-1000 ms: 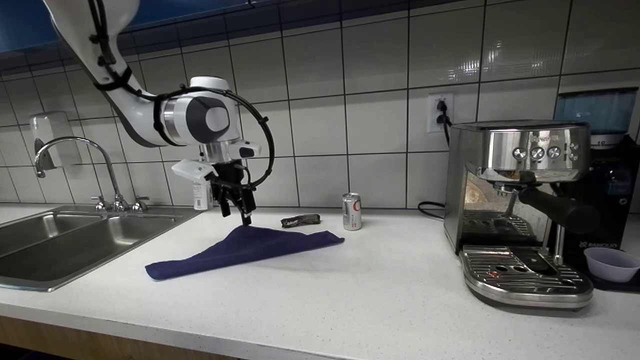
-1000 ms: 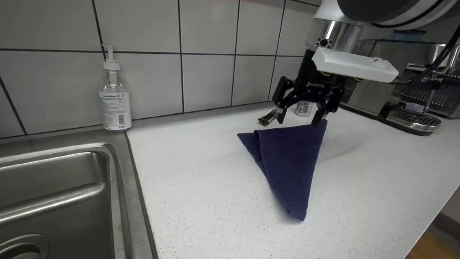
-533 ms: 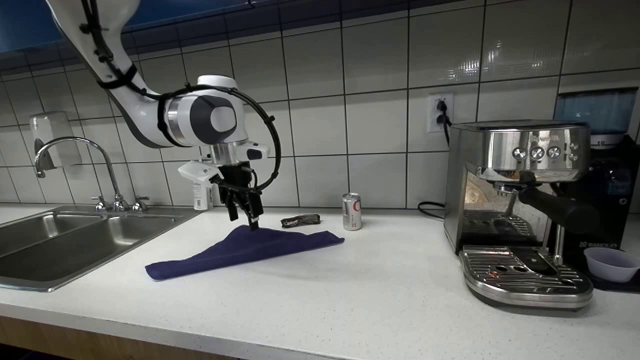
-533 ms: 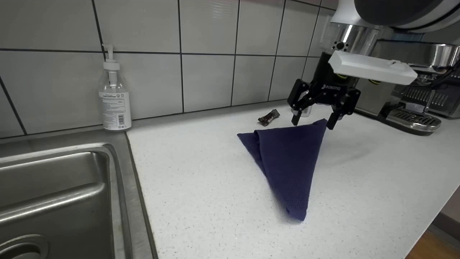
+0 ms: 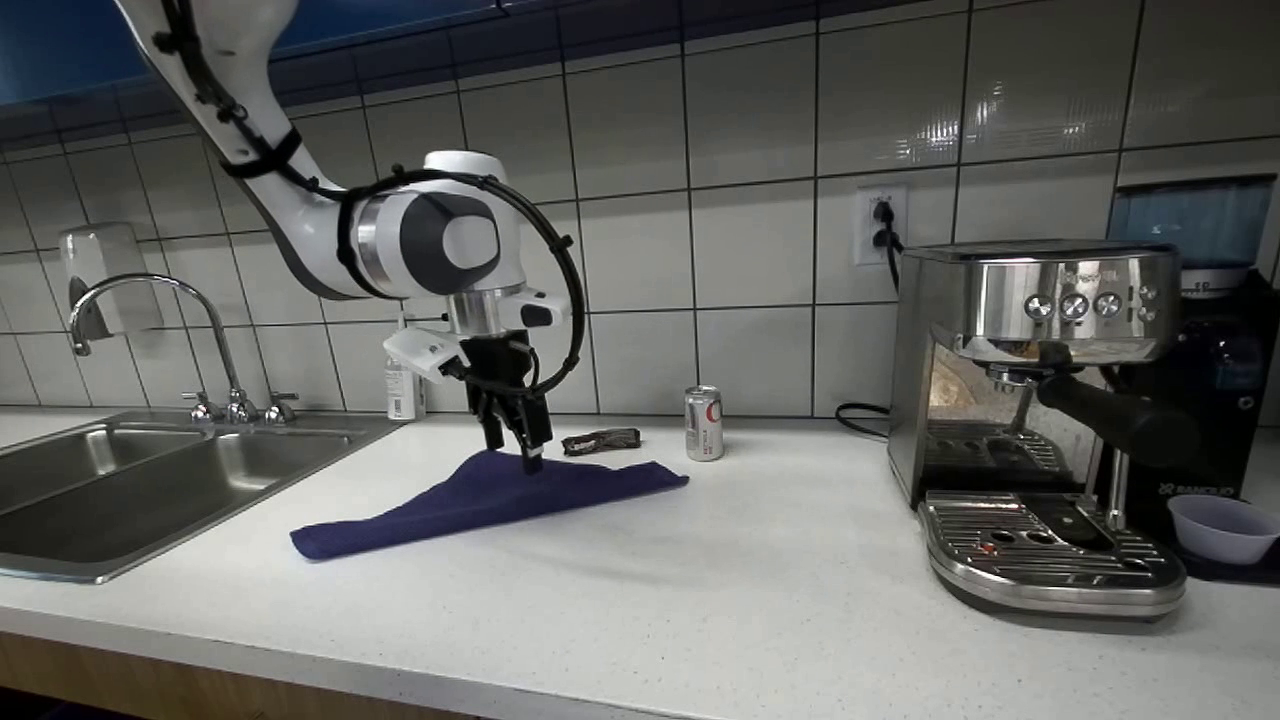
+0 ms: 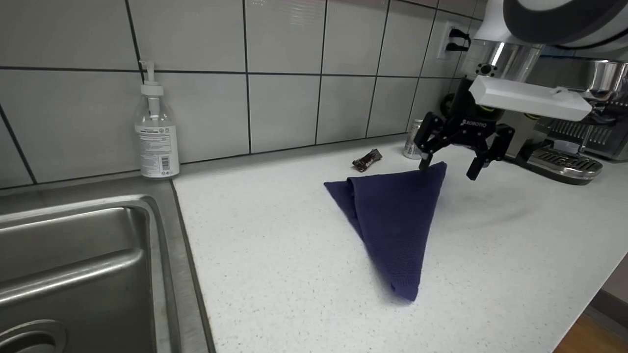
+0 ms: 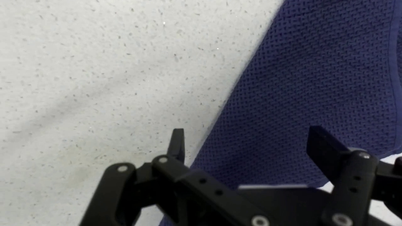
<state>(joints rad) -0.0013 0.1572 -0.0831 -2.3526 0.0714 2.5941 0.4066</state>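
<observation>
A folded dark blue cloth [image 6: 392, 220] on the white speckled counter [image 6: 274, 255], with the spread gripper [image 6: 448, 169] above it.
The cloth tapers to a blunt tip at one end, and a smaller corner shows beside its fold; the wrist view brings out a waffle-like weave and a smooth hem. The gripper's fingers stand wide apart with nothing gripped, one over the cloth and one past its edge; whether a fingertip touches the fabric, I cannot tell. Near the cloth, toward the tiled wall [image 5: 750, 245], are a dark wrapped bar [image 5: 600, 441] and an upright silver can [image 5: 704, 423]; farther out are the steel sink [image 6: 177, 255], a pump bottle [image 6: 157, 149] at its corner and, on the opposite side, a coffee machine [image 5: 1030, 300].
</observation>
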